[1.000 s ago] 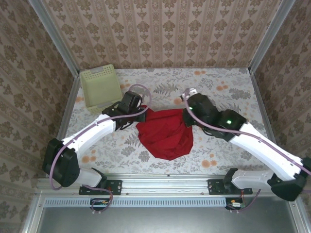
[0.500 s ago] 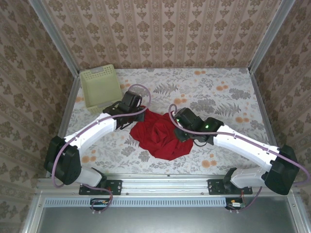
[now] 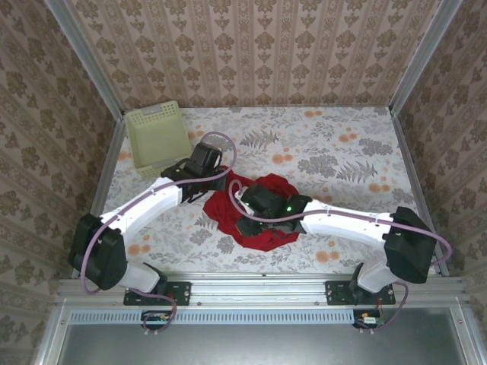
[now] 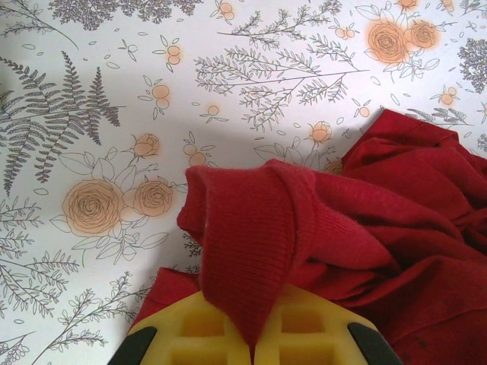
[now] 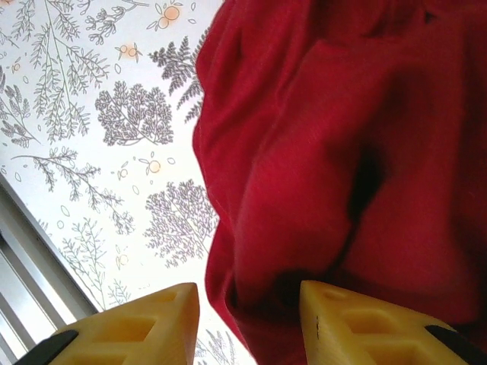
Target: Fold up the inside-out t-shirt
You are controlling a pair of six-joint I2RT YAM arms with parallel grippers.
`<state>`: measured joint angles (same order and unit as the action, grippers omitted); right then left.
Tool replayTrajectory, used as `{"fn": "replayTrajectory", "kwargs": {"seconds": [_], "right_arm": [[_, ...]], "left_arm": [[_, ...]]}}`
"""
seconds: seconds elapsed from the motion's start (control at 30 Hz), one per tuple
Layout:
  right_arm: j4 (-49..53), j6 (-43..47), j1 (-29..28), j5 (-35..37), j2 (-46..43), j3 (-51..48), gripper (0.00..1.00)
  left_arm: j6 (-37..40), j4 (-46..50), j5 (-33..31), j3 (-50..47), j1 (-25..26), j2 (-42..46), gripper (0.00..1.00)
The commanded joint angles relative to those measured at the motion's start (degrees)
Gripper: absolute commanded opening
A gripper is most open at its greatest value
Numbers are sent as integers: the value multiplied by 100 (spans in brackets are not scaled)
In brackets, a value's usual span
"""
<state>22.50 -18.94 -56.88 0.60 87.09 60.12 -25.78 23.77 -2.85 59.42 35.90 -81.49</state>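
Observation:
The inside-out t-shirt (image 3: 266,228) is a crumpled red heap on the flowered table, near the front middle. My left gripper (image 3: 218,185) sits at the heap's upper left corner. In the left wrist view the left gripper (image 4: 255,342) is shut on a ribbed fold of the t-shirt (image 4: 396,198), which rises from between the yellow fingers. My right gripper (image 3: 243,225) reaches across the heap to its middle. Seen from the right wrist, the right gripper (image 5: 247,308) stands open, with the t-shirt (image 5: 342,137) hem lying loose between the fingers (image 5: 144,327).
A pale yellow-green perforated basket (image 3: 157,137) stands at the back left corner. The table (image 3: 342,152) has free room to the right and behind the heap. A metal rail (image 3: 251,281) runs along the front edge, close below the shirt. Patterned walls close in three sides.
The right arm swung left over the shirt, from its right side to its middle, and its jaws opened. The shirt sank down. The left gripper kept its grip and barely moved.

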Motion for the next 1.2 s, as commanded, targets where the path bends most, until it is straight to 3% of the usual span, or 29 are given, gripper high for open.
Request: {"fn": "replayTrajectory", "kwargs": {"seconds": [0.0, 0.07, 0.27, 0.47, 0.77, 0.9, 1.07, 1.17], "right_arm": [[5, -129, -18, 370, 297, 367, 40], [111, -113, -16, 632, 445, 512, 36], [768, 93, -103, 1188, 291, 983, 0], [2255, 426, -556, 2649, -623, 1662, 0], [3811, -86, -728, 4278, -1339, 1663, 0], [3397, -76, -719, 3820, -1234, 1417, 0], [1844, -173, -597, 1851, -504, 1113, 1], [1489, -241, -596, 1309, 178, 1350, 17]], "left_arm": [[-51, -8, 41, -51, -59, 204, 0], [-45, -10, 52, -60, -57, 230, 0], [-2, 81, -85, -48, -70, 227, 0], [-26, 183, -285, 33, -40, -90, 0], [-26, 217, -456, 185, 91, -406, 0], [-9, 192, -450, 215, 135, -379, 0], [-104, 40, -328, 113, 137, -209, 0], [-177, -64, -252, -4, 88, -91, 0]]}}
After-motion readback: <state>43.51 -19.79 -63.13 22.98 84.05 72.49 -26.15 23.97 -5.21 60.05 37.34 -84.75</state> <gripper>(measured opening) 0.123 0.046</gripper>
